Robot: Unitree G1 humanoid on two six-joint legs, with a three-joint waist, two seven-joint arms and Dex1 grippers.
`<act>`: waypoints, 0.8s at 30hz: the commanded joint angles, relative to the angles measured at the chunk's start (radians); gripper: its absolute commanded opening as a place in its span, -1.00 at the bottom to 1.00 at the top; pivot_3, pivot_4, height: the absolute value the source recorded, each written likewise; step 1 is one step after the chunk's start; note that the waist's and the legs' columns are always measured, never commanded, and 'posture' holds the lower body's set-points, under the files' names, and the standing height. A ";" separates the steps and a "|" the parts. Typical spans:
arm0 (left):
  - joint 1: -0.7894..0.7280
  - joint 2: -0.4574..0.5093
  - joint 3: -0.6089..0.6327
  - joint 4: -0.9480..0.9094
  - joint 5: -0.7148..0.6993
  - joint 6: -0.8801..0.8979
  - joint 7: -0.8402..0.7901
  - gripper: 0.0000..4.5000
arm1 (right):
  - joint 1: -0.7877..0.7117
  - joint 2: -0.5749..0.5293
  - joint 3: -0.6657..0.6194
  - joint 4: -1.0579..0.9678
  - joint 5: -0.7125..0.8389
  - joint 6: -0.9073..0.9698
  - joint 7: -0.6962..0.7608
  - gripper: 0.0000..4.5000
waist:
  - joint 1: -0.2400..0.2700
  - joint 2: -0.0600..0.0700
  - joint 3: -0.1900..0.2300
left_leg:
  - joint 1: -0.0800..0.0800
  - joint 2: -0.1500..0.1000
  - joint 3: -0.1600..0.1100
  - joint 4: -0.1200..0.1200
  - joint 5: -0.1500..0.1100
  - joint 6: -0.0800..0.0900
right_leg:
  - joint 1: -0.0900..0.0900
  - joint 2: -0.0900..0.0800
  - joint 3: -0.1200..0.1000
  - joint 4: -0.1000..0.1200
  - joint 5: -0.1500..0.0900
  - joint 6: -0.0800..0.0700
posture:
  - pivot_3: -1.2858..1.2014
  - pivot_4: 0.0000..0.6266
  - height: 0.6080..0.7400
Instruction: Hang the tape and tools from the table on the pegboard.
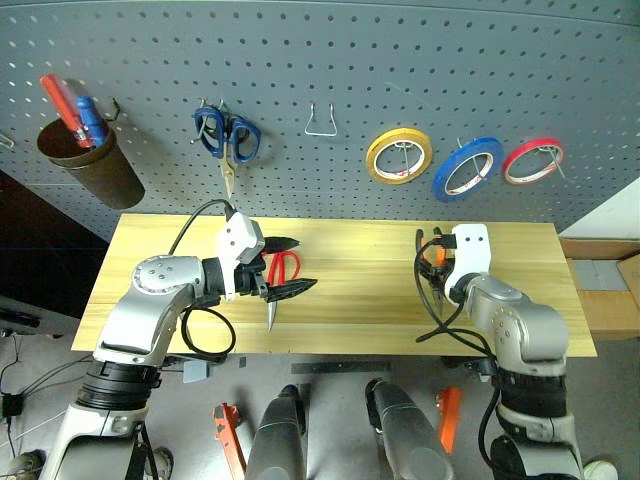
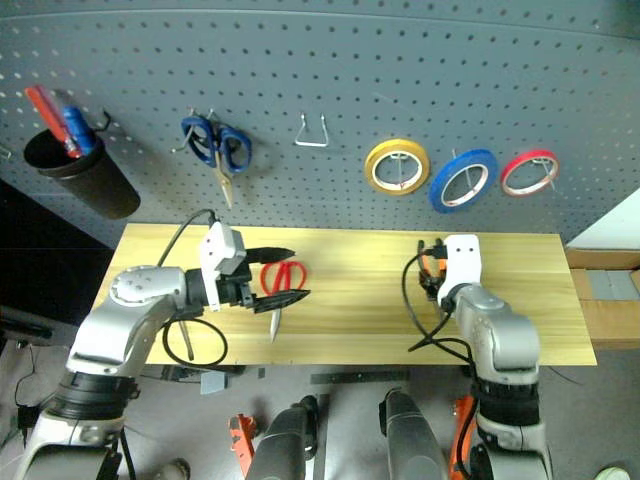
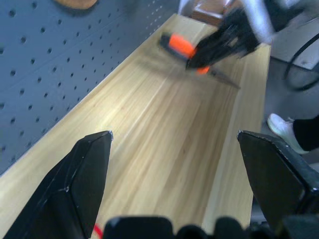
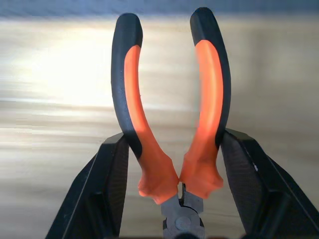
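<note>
The right gripper (image 4: 174, 164) jaws grip the pliers (image 4: 172, 114) above the desk (image 1: 360, 290), left gripper (image 1: 290, 266) jaws open; next, a free pegboard (image 1: 330, 60) hook.

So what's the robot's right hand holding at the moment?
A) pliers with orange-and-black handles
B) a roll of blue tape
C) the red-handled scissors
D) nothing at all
A: the right gripper has its two black fingers closed on the handles of the pliers, above the table.
</note>
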 commanded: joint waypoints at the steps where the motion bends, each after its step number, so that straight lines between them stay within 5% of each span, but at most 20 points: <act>1: 0.019 0.024 0.073 -0.055 -0.040 0.006 0.022 0.92 | 0.009 0.040 0.099 -0.260 0.055 0.069 0.002 0.02 | 0.000 0.000 0.000 | 0.000 0.000 0.000 0.000 0.000 0.000 | 0.000 0.000 0.000 0.000 0.000 0.000 | -0.03 -0.11 1.00; 9: 0.046 0.042 0.158 -0.043 -0.053 -0.010 0.073 0.92 | -0.205 0.050 0.220 -0.320 0.033 -0.066 0.003 0.02 | -0.001 -0.003 -0.006 | 0.000 0.000 0.000 0.001 0.001 -0.002 | 0.000 0.000 0.000 0.000 0.000 0.000 | -0.02 -0.24 1.00; 24: 0.047 0.023 0.229 -0.055 -0.065 -0.065 0.179 0.92 | -0.619 0.160 0.157 0.329 -0.040 -0.570 0.001 0.02 | 0.008 -0.016 -0.076 | -0.001 0.000 -0.002 -0.001 0.002 -0.004 | 0.000 -0.003 -0.006 0.000 0.002 -0.003 | 0.06 -0.62 1.00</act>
